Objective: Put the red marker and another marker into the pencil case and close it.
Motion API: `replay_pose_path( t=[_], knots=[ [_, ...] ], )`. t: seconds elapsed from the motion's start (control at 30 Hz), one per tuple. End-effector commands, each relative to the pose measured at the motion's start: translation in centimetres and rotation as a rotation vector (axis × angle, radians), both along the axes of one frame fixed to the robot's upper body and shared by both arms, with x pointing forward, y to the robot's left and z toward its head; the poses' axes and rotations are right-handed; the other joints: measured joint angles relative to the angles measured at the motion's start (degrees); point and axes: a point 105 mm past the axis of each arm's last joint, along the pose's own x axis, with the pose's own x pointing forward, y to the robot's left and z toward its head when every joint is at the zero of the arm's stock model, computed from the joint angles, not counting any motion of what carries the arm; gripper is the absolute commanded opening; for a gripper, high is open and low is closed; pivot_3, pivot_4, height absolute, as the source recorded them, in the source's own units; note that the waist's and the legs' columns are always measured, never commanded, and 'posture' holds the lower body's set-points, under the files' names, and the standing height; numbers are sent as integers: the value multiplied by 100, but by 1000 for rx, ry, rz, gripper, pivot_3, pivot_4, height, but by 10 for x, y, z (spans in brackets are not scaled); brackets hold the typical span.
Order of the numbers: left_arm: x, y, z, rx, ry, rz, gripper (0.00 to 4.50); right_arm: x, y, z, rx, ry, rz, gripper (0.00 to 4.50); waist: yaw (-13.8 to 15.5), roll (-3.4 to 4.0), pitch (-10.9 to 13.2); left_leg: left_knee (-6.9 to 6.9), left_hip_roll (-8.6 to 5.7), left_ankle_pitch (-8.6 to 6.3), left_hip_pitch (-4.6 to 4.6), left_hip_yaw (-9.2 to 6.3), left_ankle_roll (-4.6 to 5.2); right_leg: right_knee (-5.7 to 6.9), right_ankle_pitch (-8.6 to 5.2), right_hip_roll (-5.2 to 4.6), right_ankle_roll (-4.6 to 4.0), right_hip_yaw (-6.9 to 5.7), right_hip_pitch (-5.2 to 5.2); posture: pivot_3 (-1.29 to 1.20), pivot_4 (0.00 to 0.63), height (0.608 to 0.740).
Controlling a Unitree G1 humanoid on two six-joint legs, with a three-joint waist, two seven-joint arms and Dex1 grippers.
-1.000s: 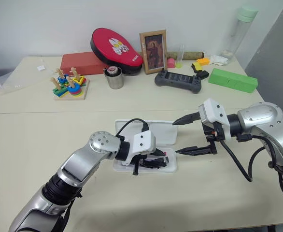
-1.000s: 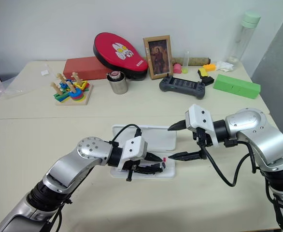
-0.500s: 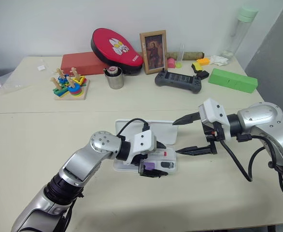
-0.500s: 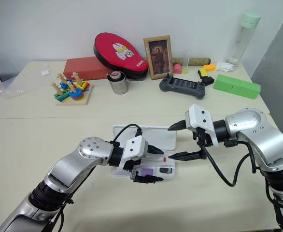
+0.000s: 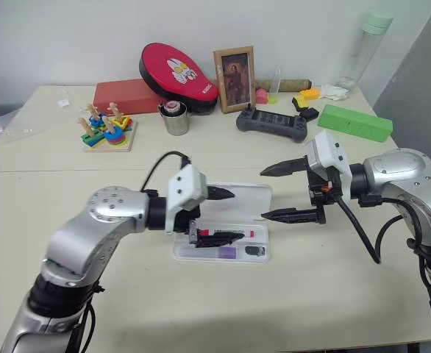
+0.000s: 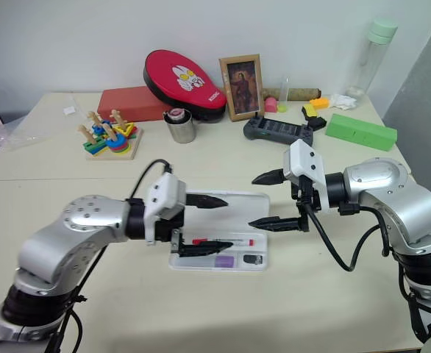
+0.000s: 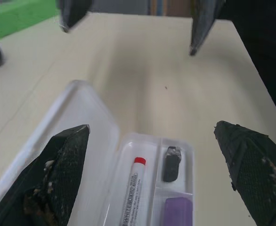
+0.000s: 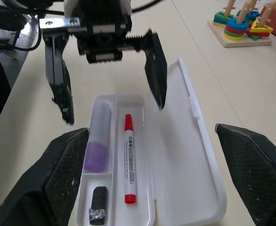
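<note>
The white pencil case [image 5: 249,197] lies open in the middle of the table, its lid flat behind the tray. In the tray the red marker [image 8: 128,157] and the lilac marker [image 8: 98,143] lie side by side, the lilac one nearer the front edge. My left gripper [image 5: 234,215] hangs open just above the tray's left half and holds nothing. From the right, my right gripper [image 5: 264,194] points at the case's right end, open and empty, well above the table.
A small black item [image 8: 98,203] sits in the tray's end compartment. Along the back of the table stand a green box [image 5: 354,121], a black controller [image 5: 271,123], a metal cup [image 5: 175,119], a stacking toy [image 5: 107,131], a picture frame [image 5: 234,68] and a red pouch [image 5: 177,70].
My left gripper opened, left the lilac marker lying in the tray, and rose and drew back to the left. The right gripper has barely moved.
</note>
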Motion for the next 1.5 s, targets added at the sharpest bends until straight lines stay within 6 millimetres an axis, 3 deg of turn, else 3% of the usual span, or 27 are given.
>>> replay_pose_path(
  t=[0.03,0.3,0.5,0.7,0.9,1.03,1.23,1.5],
  knots=[
    [-7,16,24,-55,-35,96,4489,0,-1,14,32,-48,-6,4500,-4,0,0,0,0,0,0,0,0,0,0,0,0,0,0,0,150,740],
    [-29,57,40,-59,-9,257,4489,10,2,15,49,-60,-38,4500,-18,0,0,1,1,0,1,-1,0,1,0,0,0,1,-1,0,150,740],
    [-48,81,38,-9,47,329,4489,34,4,12,50,-89,-136,4500,-16,0,1,0,2,0,2,-1,0,2,0,0,0,1,-2,0,150,740],
    [-59,85,37,20,53,330,4489,64,4,7,49,-104,-265,4500,-13,1,1,-3,1,0,1,1,-1,2,0,0,-1,2,-8,0,150,740],
    [-62,88,37,30,52,357,4489,76,4,3,63,-99,-311,4500,-15,2,2,-18,2,-1,1,4,-2,-3,0,0,-2,5,-15,0,150,740],
    [-61,90,37,29,45,371,4500,82,3,3,71,-103,-340,3918,-24,2,2,-34,2,0,1,6,-2,-2,-1,0,-4,7,-23,0,150,740],
    [-60,91,37,23,39,383,4500,89,3,0,68,-97,-354,2425,-36,2,2,-41,2,0,0,12,-3,-3,-2,0,-5,12,-31,0,150,740],
    [-60,93,39,14,38,390,4500,94,3,-13,31,-62,-337,911,-55,2,2,-42,2,0,0,15,-3,-2,-2,-1,-5,15,-33,0,150,740]
  ],
)
